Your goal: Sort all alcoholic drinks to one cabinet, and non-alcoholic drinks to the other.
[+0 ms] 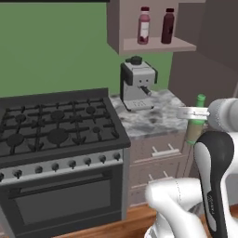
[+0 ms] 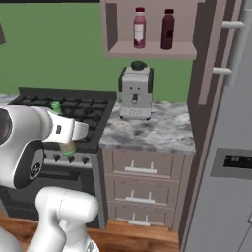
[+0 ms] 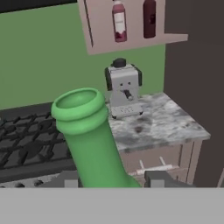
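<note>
Your green bottle (image 3: 89, 140) sits between the tool's two tips, its open mouth pointing up toward eleven o'clock in the hand view; the tool (image 1: 197, 113) is clenched around its neck well below the rim. In the left base view you see it carried upright in the air, off the table (image 1: 155, 116) at about four o'clock from the coffee machine (image 1: 137, 84). You are likely holding it by the neck so the body hangs clear for setting down in a cabinet. At twelve o'clock above the machine, the pink bottle (image 1: 144, 26) and maroon bottle (image 1: 168, 26) already stand side by side on the open cabinet shelf (image 1: 158, 46), so this one belongs elsewhere.
</note>
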